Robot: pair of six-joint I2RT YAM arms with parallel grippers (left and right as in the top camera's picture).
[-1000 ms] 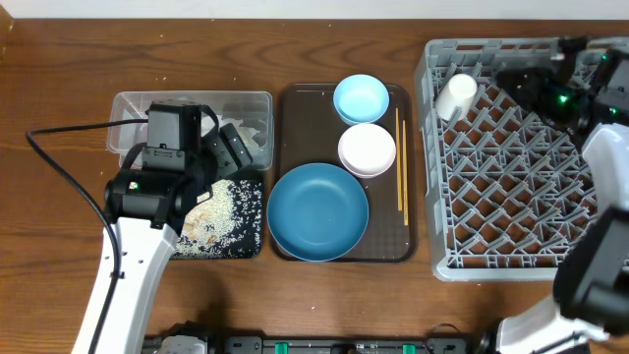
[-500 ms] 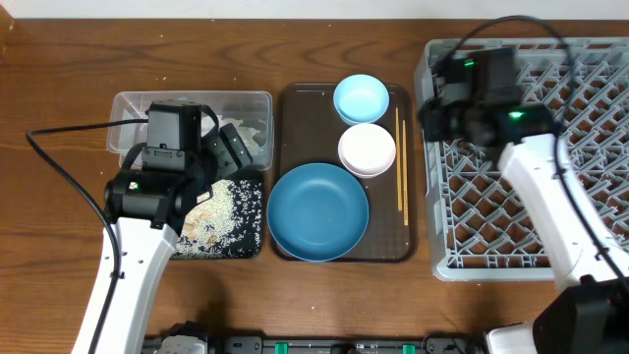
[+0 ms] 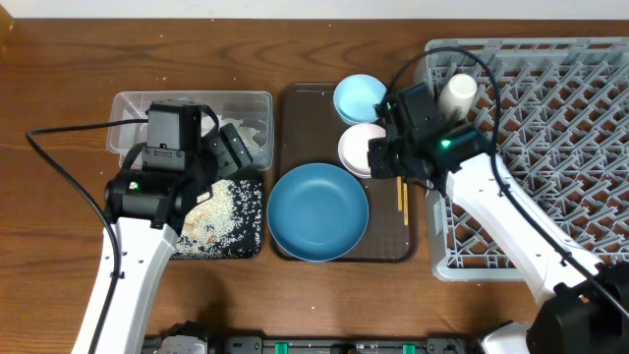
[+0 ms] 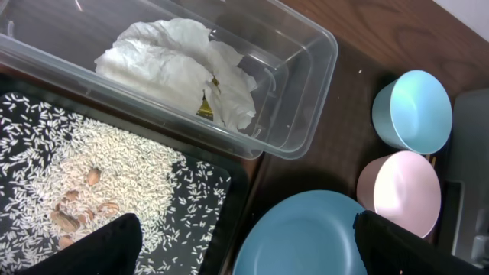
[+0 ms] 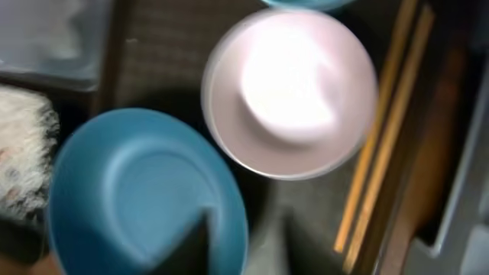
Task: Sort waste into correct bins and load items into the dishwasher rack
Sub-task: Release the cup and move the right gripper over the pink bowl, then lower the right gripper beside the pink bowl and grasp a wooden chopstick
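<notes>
The left gripper is hanging with fingers spread wide and empty over the brown wood-grain table. The rice in the black tray is lying beneath it, and the tissue in the clear tub just ahead. The right gripper is hovering over the pink-rimmed bowl on the brown serving tray, the deep-blue bowl beside it and the white cup behind it in the grey rack; whether its fingers are apart or together I cannot tell, as its wrist view is blurred.

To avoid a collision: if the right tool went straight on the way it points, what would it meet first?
Probably the rim of the white pink-rimmed bowl, perhaps the large blue bowl beside it; depth is unclear.
</notes>
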